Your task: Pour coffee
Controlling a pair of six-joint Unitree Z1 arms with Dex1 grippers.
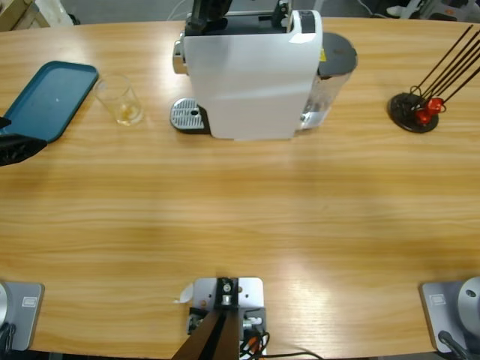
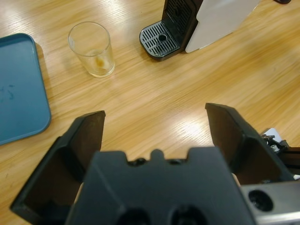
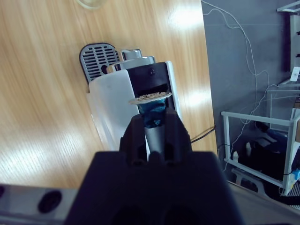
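Observation:
The coffee (image 1: 128,114) is a thin amber layer in a small clear glass (image 1: 117,96) standing left of the white coffee machine (image 1: 247,82). In the left wrist view the glass (image 2: 91,47) stands ahead of my open left gripper (image 2: 154,112), well apart from it, with the coffee (image 2: 100,63) at its bottom. My left gripper (image 1: 15,148) shows at the table's left edge. My right gripper (image 3: 153,123) is shut on a blue capsule (image 3: 147,98) with a silver rim, held just above the machine's (image 3: 110,101) open top slot. From above, this gripper (image 1: 206,16) hangs over the machine's top.
A blue tray (image 1: 49,97) lies at the far left, beside the glass. The machine's drip grate (image 1: 187,116) sticks out on its left side. A black stand with dark sticks and a red piece (image 1: 414,111) sits at the right. Beyond the table edge are cables and a shelf.

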